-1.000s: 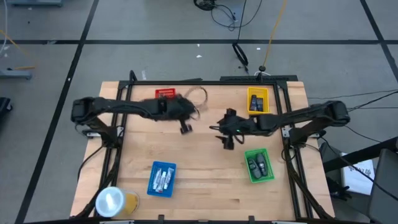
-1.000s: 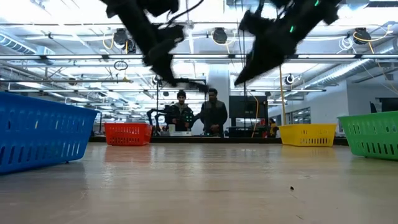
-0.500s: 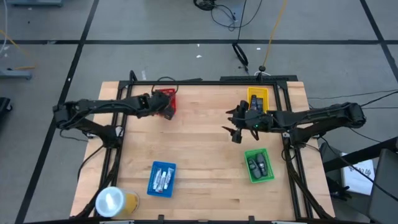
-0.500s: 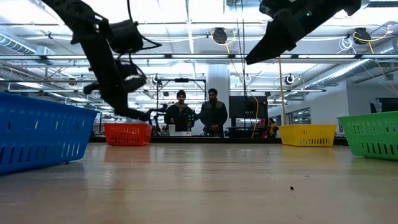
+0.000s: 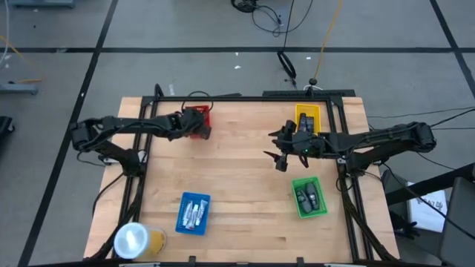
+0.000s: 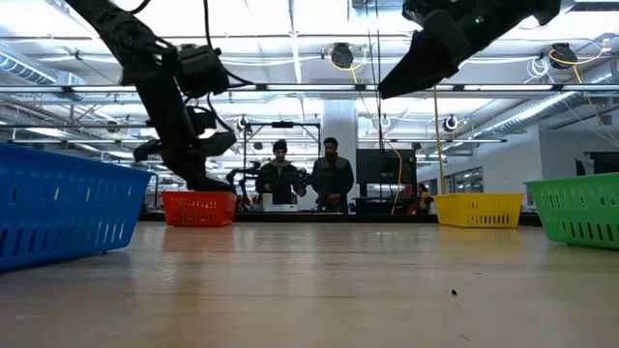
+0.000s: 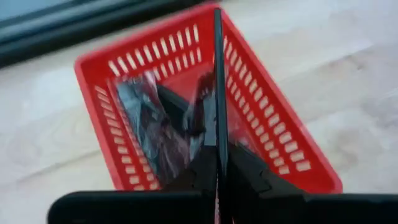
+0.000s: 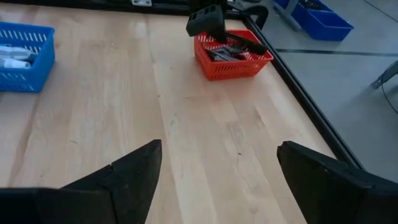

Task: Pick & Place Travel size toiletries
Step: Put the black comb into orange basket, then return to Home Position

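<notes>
My left gripper [image 7: 219,158] hangs over the red tray [image 5: 196,113] at the table's far left, shut on a slim dark-grey stick [image 7: 217,74]. That tray holds more dark sticks in clear wrappers [image 7: 152,127]. My right gripper [image 8: 219,149] is open and hovers above bare wood [image 5: 276,157], on the near left side of the yellow tray [image 5: 308,120]. White tubes [image 5: 194,215] lie in the blue tray. Dark oval pieces [image 5: 308,196] lie in the green tray. My left gripper pinches the slim stick between its two fingers [image 7: 202,168], which lie along it. The stick's free end [image 7: 217,25] juts out past the fingertips over the red tray. Whether that end touches the tray or the sticks in it, I cannot tell.
A large yellowish roll with a white top [image 5: 137,241] stands at the table's near left corner. The blue tray [image 5: 193,226] sits near left, the green tray [image 5: 320,211] near right. Bare wood lies between the trays. Two people [image 6: 308,179] stand far behind the table.
My left gripper has swung from the table's middle toward the far left edge and come down over the red tray, carrying the stick; in the last half second it has barely shifted. My right gripper has risen and drawn toward the yellow tray, staying open.
</notes>
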